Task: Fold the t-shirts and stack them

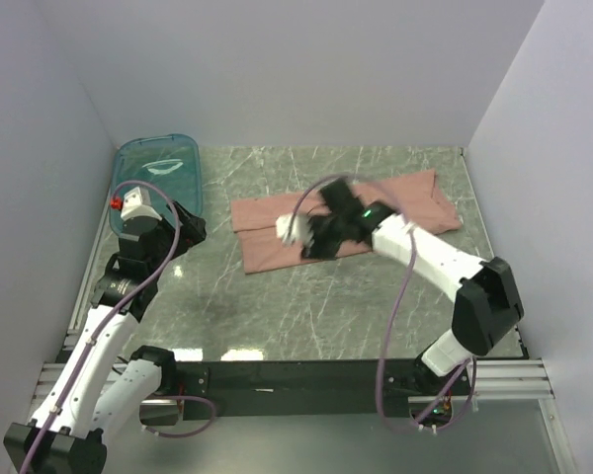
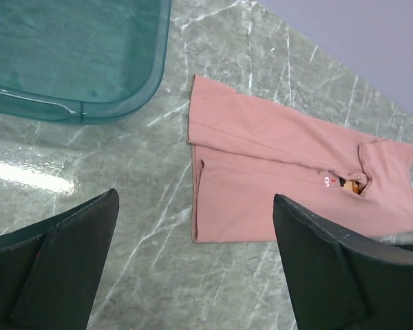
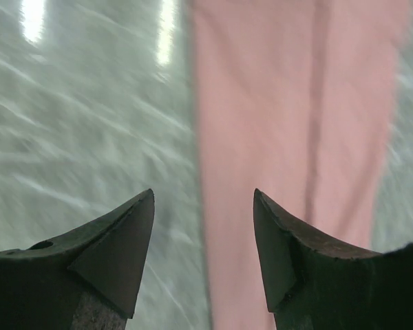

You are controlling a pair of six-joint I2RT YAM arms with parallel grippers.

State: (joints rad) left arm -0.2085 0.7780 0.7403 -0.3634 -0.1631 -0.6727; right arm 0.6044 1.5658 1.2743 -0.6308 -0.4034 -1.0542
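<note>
On marbled table [image 1: 277,306], pink t-shirt [image 1: 267,232], lilac walls [image 1: 296,69]

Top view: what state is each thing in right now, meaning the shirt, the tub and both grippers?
t-shirt: folded into a long strip, lying flat on the table, not held.
tub: upright at the far left corner, nothing visible inside.
left gripper: open, empty, above the table near the tub.
right gripper: open, empty, over the shirt's edge.
</note>
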